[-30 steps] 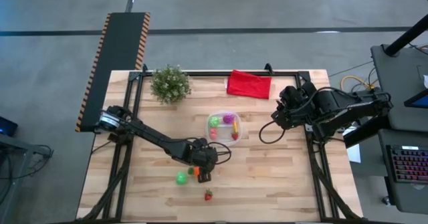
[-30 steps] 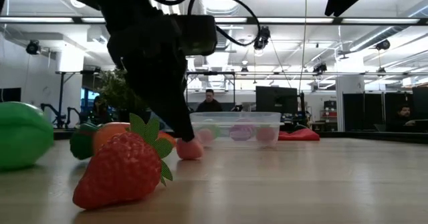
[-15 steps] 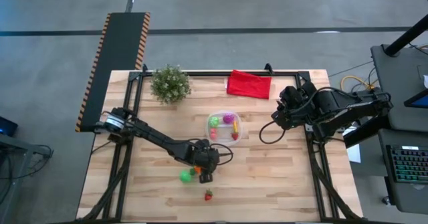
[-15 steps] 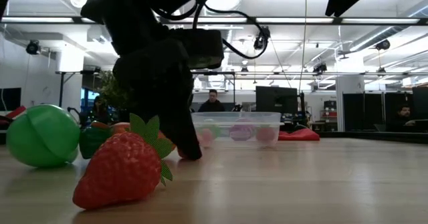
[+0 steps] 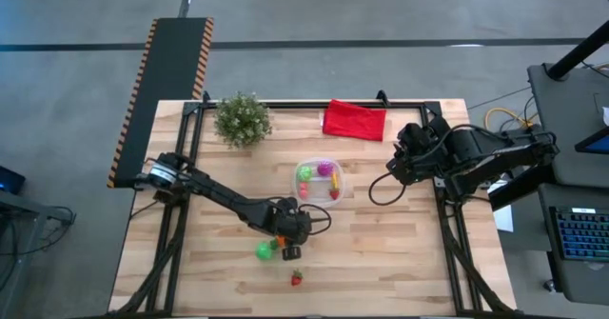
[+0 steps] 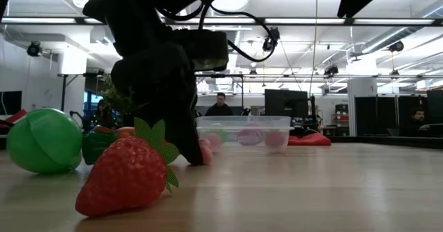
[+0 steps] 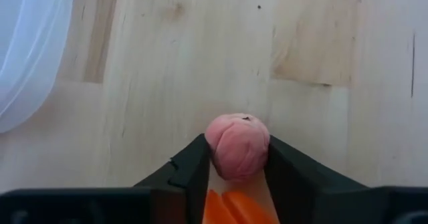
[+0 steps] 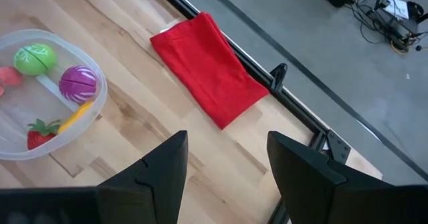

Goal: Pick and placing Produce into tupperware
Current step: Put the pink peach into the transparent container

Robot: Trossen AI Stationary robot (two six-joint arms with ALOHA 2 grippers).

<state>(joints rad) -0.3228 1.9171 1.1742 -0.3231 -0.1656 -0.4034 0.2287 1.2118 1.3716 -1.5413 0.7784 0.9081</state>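
Observation:
My left gripper [image 5: 290, 246] is down at the table, near the middle of its near half, shut on a small pink toy fruit [image 7: 237, 134]. An orange piece [image 7: 226, 207] lies just behind the fingers. A green ball [image 5: 263, 251] sits to its left and a toy strawberry [image 5: 297, 279] nearer the near edge, both resting on the wood. The round clear tupperware [image 5: 335, 188] stands at the table's centre, holding green, purple, red and yellow pieces. My right gripper [image 8: 224, 160] waits open above the table's right side. My left gripper pinches the pink toy fruit [image 7: 235, 158] between its two fingers [image 7: 194, 164], one on each side of its round body. The fingers come from above, slanting down. In the low view the fruit [image 6: 206, 152] looks to sit at table level beside the fingers.
A bushy potted plant [image 5: 242, 119] stands at the far left and a red folded cloth [image 5: 355, 120] lies at the far edge. A black frame runs around the table. Bare wood lies between the tupperware and the left gripper.
My left gripper has come down lower at the pink fruit. The green ball has rolled a short way toward the table's right, closer to the gripper. The right arm has kept still.

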